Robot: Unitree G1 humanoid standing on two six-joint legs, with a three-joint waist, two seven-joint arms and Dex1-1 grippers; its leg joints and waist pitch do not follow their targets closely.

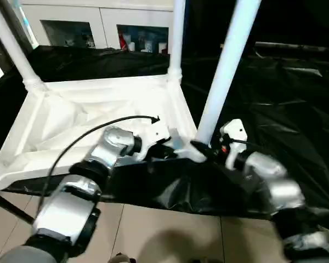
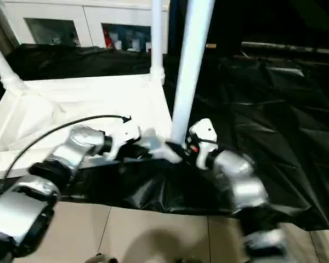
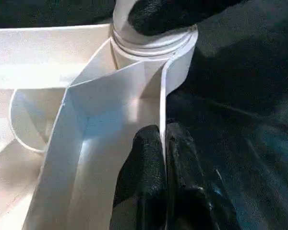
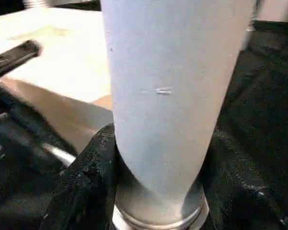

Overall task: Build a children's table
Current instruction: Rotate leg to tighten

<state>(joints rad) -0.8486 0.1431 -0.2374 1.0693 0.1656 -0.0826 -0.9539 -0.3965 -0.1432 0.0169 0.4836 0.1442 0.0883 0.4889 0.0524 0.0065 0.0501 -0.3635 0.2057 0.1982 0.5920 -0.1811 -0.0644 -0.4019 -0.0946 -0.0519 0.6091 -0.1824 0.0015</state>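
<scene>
White plastic rectangular tabletop (image 1: 98,118), inverted: three white tapered tube legs standing; right claw (image 4: 158,191) gripping near leg (image 1: 225,71) at socket, five o'clock corner; left claw (image 3: 163,177) pinching rim.

A white plastic table top (image 1: 93,118), smooth with a soft sheen, lies underside up on crinkled black sheeting (image 1: 279,104) that looks like glossy plastic film, catching light along its folds. The near leg (image 1: 222,71), a smooth white tube with a satin finish, carries a faint scuff in the right wrist view. The finger pads (image 3: 149,177) of the left gripper (image 3: 163,143) are black, matt and finely grained, like rubber or foam. The robot's forearms (image 1: 71,208) are brushed, silvery metal. Beyond stands a cabinet (image 1: 93,22) of white panels with glazed doors, and the floor (image 1: 153,230) is pale, smooth tile.
</scene>
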